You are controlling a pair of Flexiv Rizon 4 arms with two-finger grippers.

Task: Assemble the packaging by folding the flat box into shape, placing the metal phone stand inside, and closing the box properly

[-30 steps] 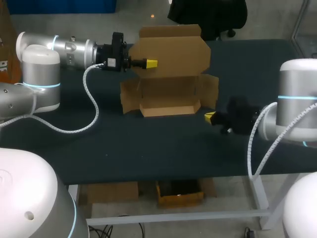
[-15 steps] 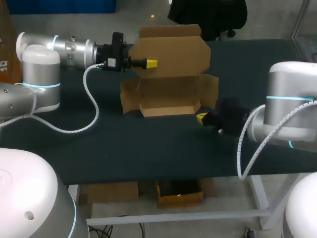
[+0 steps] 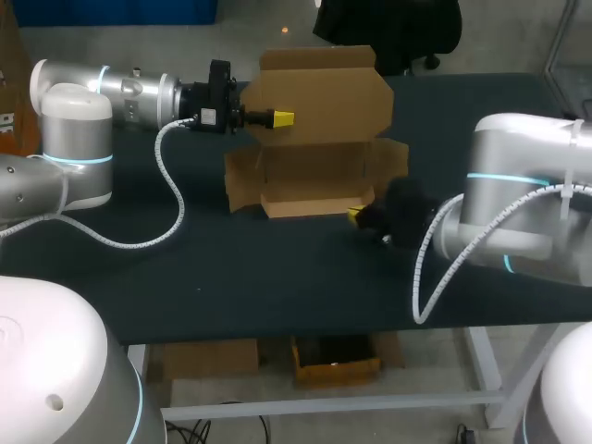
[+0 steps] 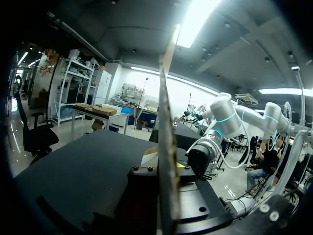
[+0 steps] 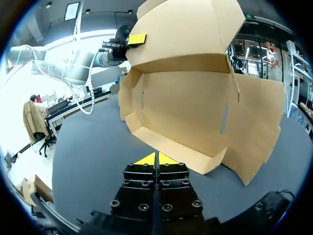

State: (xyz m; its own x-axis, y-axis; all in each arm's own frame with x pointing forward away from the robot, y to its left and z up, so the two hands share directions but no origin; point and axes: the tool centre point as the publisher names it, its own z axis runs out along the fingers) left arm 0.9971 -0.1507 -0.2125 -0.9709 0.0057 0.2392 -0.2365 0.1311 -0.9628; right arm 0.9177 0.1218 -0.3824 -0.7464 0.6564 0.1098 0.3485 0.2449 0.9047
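A brown cardboard box [image 3: 314, 180] stands partly folded in the middle of the table, its side flaps spread out. Its lid [image 3: 324, 92] is upright, and my left gripper [image 3: 280, 117] is shut on the lid's left part. In the left wrist view the lid [image 4: 166, 122] runs edge-on between that gripper's [image 4: 168, 166] fingers. My right gripper [image 3: 356, 215] is shut and empty, just off the box's front right corner. In the right wrist view it [image 5: 156, 158] points at the low front wall of the box [image 5: 181, 112]. No metal phone stand shows in any view.
The dark table [image 3: 277, 268] carries only the box. My left arm's white coiled cable [image 3: 171, 194] hangs down onto the table left of the box. My right arm's cable [image 3: 425, 268] loops near the table's front edge.
My right arm has moved left across the table, bringing its shut gripper up to the box's front right corner. The left arm and the lid have stayed still.
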